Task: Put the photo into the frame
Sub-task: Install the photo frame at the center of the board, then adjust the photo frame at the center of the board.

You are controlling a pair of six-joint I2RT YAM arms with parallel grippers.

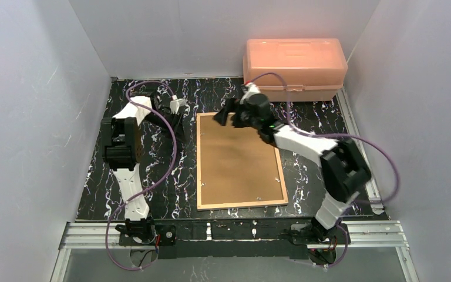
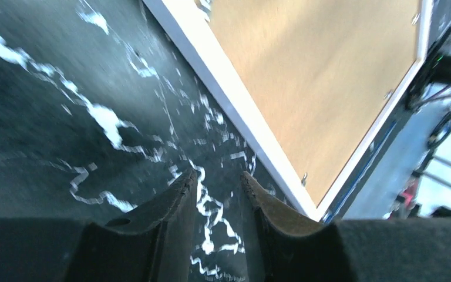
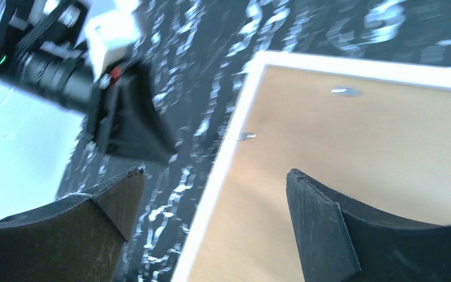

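The frame (image 1: 241, 204) lies back-up in the middle of the mat, its thin rim around a plain brown backing board (image 1: 238, 155). The photo is hidden. My left gripper (image 1: 179, 120) is low over the mat just left of the frame's far-left corner. In the left wrist view the left gripper (image 2: 217, 174) stands a little open, with only mat between the fingers and the frame's white edge (image 2: 235, 88) to its right. My right gripper (image 3: 215, 172) is wide open above the frame's far-left corner (image 3: 358, 67), straddling the edge and holding nothing.
An orange plastic box (image 1: 295, 67) stands at the back right against the wall. White walls close in the black marbled mat (image 1: 152, 176) on three sides. Small metal tabs (image 3: 246, 136) sit along the board's edge. The two grippers are close together.
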